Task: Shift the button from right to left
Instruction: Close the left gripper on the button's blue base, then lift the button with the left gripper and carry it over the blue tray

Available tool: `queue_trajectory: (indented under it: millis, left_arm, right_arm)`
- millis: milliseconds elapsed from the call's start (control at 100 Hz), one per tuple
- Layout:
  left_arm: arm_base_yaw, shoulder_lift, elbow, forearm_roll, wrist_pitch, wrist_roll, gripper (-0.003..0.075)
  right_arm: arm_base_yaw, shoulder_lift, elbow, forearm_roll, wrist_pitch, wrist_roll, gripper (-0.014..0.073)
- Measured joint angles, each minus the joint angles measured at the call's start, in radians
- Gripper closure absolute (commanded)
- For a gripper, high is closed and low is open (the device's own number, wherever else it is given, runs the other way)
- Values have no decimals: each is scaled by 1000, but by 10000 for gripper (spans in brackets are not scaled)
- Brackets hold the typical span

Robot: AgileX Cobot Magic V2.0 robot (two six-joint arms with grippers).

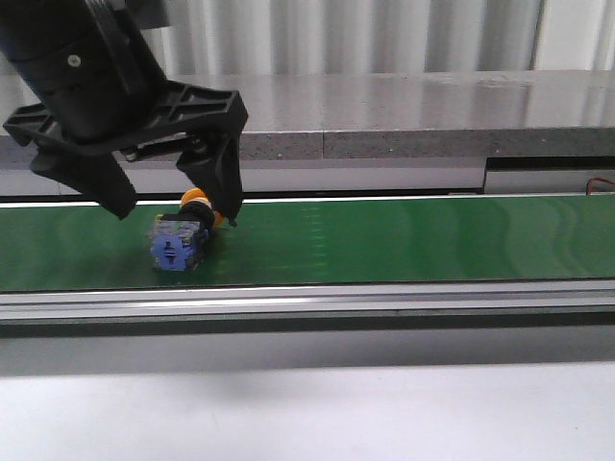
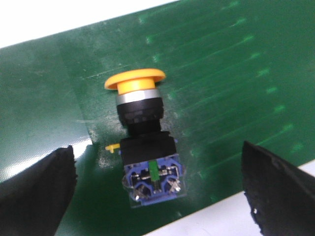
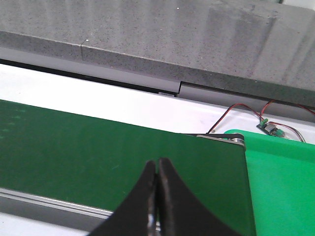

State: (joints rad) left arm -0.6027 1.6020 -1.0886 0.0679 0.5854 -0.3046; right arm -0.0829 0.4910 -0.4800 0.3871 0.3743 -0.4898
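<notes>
While the left gripper (image 1: 173, 206) hung over the left part of the green belt (image 1: 404, 240), its two black fingers (image 1: 219, 173) stood wide apart, with nothing held between them. The button (image 1: 183, 235) lay on its side on the belt beneath that spread claw, its blue contact block turned toward the camera in the front view and its yellow-orange cap pointing toward the far edge of the belt. From the front, the right-hand finger seemed to reach down close to the cap, though whether it touched could not be told from that angle.

In the left wrist view the button (image 2: 143, 135) sat between the two dark fingertips (image 2: 278, 189), clear of both, with green belt showing on either side. Its parts read plainly there: round cap, a silver ring, black collar, black body, then the blue and clear block with a green spot in the middle. A small yellow tab stuck out beside the body.

The right gripper (image 3: 157, 196) was closed, its fingers pressed together with nothing between them, above the belt (image 3: 74, 152) near its end. A brighter green surface (image 3: 280, 187) lay just past that end, and a small circuit board (image 3: 270, 128) with red wires rested beyond it, in front of the grey stone-like ledge (image 3: 147, 39).
</notes>
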Motion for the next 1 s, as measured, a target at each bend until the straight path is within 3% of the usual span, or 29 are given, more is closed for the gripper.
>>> queue_trajectory:
  millis: [140,250,350,430,540,770,1000]
  left_arm:
    - [-2,34,-4,38,10,-30,93]
    - [-2,61,-4,48,25,-47,171]
    - [1,74,-4,50,40,-54,328]
    - [1,75,-4,57,49,-54,526]
    - [1,73,-4,72,62,-56,736]
    - [16,-13,-4,98,103,-57,740]
    - [119,-213,7,173,193,-57,740]
  right_arm:
    - [0,0,0,0,0,0,662]
    - [0,0,0,0,0,0,662]
    - [0,0,0,0,0,0,662]
    - [0,0,0,0,0,0,662]
    - [0,0,0,0,0,0,662]
    - [0,0,0,0,0,0,662]
    - [0,0,0,0,0,0,662]
